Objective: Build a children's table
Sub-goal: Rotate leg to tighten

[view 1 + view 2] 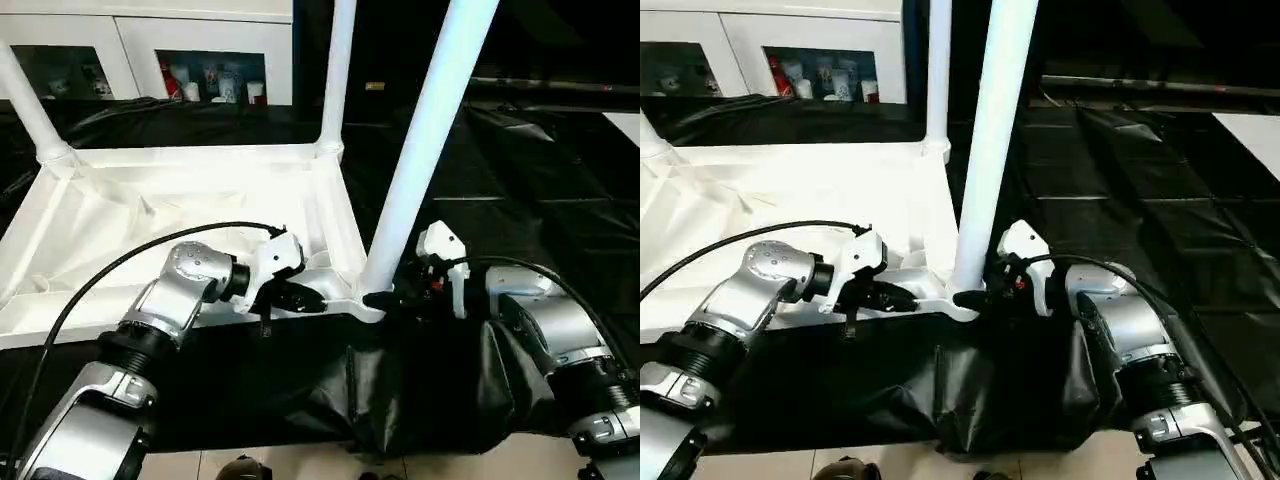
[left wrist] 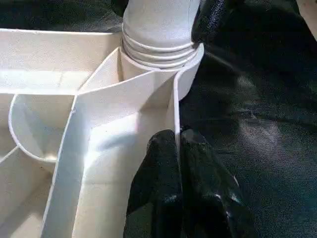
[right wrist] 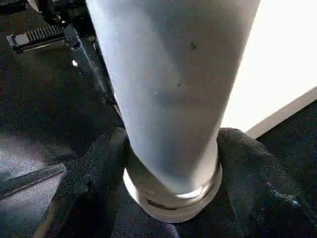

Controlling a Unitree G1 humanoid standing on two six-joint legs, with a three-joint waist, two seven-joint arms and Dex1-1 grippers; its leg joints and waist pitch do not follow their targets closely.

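Note:
The white table top (image 1: 200, 190) lies upside down on the black-draped surface, ribs up. Three white legs stand in its corner sockets: far left (image 1: 25, 100), far right (image 1: 338, 70) and near right (image 1: 420, 150). My left gripper (image 1: 312, 300) is shut on the top's front rim wall (image 2: 174, 109) just beside the near-right socket (image 2: 158, 49). The right gripper (image 1: 385, 297) grips the base of the near-right leg (image 3: 173, 99); its black fingers (image 3: 104, 163) press against both sides of the tube.
The black cloth (image 1: 520, 200) covers the work surface and hangs in folds over the front edge (image 1: 400, 390). A white cabinet (image 1: 210, 80) with cups behind glass stands at the back. Pale floor (image 1: 300, 465) shows below the front edge.

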